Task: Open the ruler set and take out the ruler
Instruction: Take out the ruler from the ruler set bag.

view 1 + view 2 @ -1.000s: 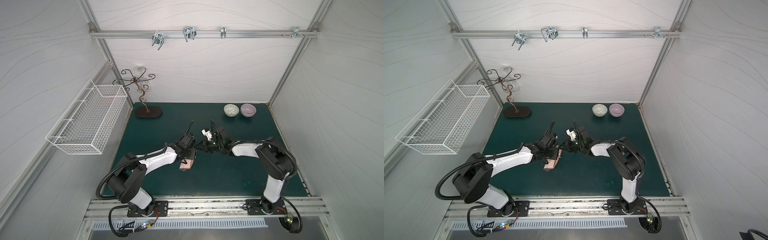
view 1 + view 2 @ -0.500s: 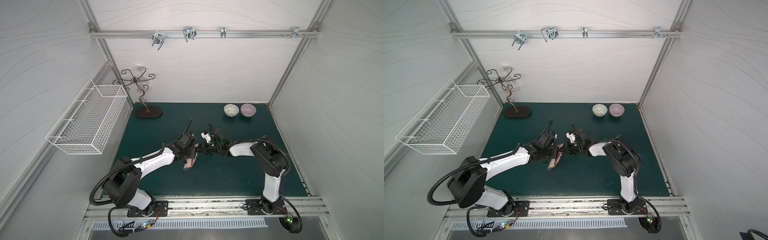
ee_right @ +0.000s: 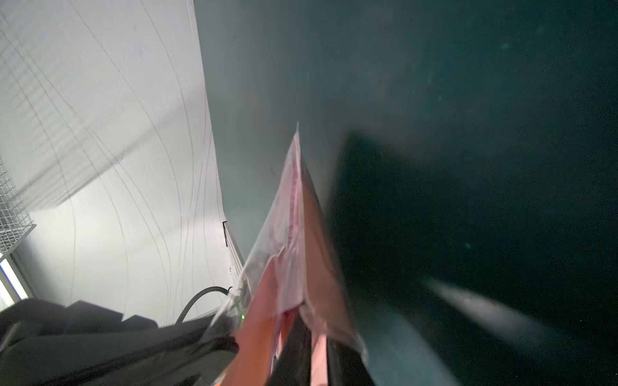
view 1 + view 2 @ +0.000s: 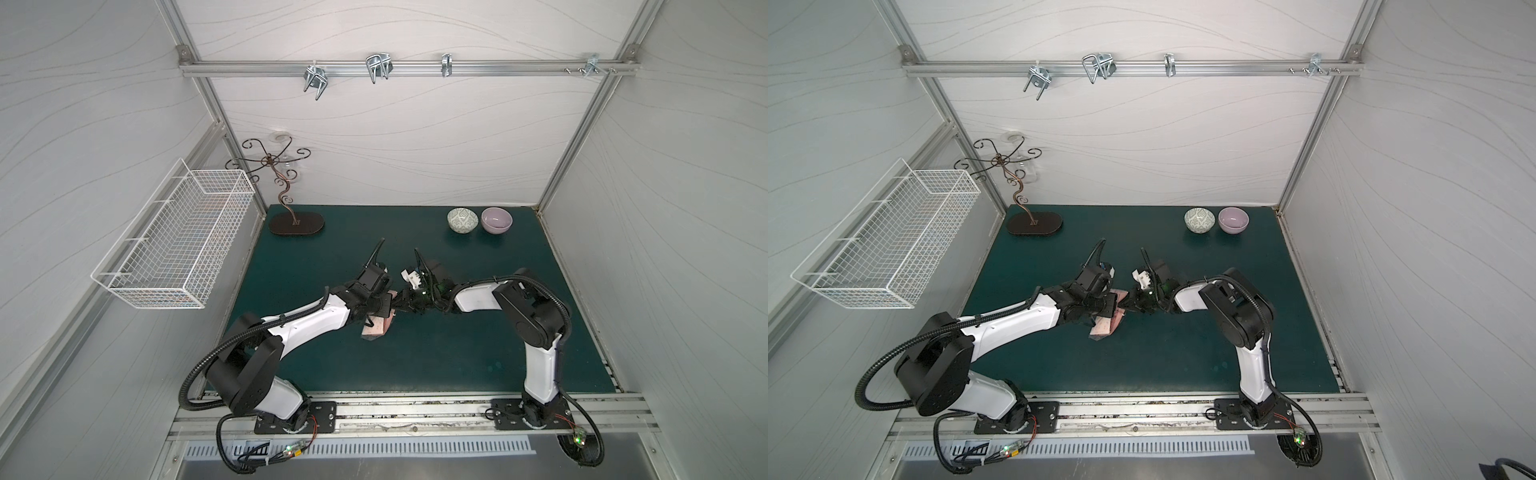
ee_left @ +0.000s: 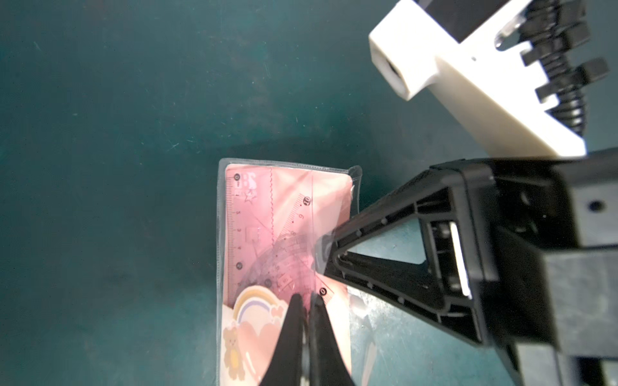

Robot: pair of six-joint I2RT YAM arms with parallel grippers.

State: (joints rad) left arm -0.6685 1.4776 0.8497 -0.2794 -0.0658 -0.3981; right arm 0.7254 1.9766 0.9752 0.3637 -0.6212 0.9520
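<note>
The ruler set [image 5: 284,234] is a clear sleeve over a pink card with a rainbow and a bear. It hangs above the green mat mid-table in both top views [image 4: 376,328] [image 4: 1106,326]. A see-through pink ruler [image 5: 234,217] with a printed scale lies inside it along one long edge. My left gripper [image 5: 307,297] is shut on the sleeve's face [image 4: 384,309]. My right gripper [image 3: 317,331] meets it from the other side [image 4: 399,305]. Its narrow jaws pinch the sleeve's side edge, with pink card between them [image 5: 329,247].
A patterned bowl [image 4: 461,219] and a purple bowl [image 4: 496,220] stand at the back right of the mat. A curly metal stand [image 4: 296,224] is at the back left. A white wire basket [image 4: 174,245] hangs on the left wall.
The sleeve has tilted and swung a little under my left gripper. The right gripper has stayed at its edge, and both arms have barely shifted.
</note>
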